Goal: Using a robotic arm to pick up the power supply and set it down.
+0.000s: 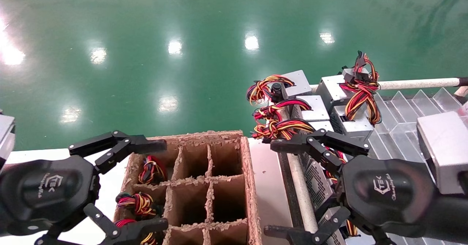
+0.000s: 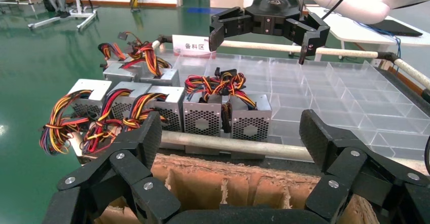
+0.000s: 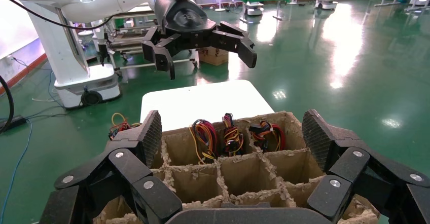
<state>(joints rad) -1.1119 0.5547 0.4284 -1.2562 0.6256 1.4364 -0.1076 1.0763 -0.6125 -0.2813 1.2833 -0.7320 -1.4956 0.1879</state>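
Several power supplies, silver-grey boxes with red, yellow and black wires, stand in rows on the clear tray; one is, another. More wire bundles stick out of the cells along the left side of a divided cardboard box. My left gripper hovers open over the box's left side, holding nothing. To the right of the box, my right gripper hovers open and empty over the tray's near edge, close to a grilled power supply. The left wrist view shows the left gripper and, beyond it, the right gripper.
A plain grey part of my right arm sits at the right edge. A metal rail runs along the tray's far side and another lies between tray and box. The box rests on a white table. Green floor lies beyond.
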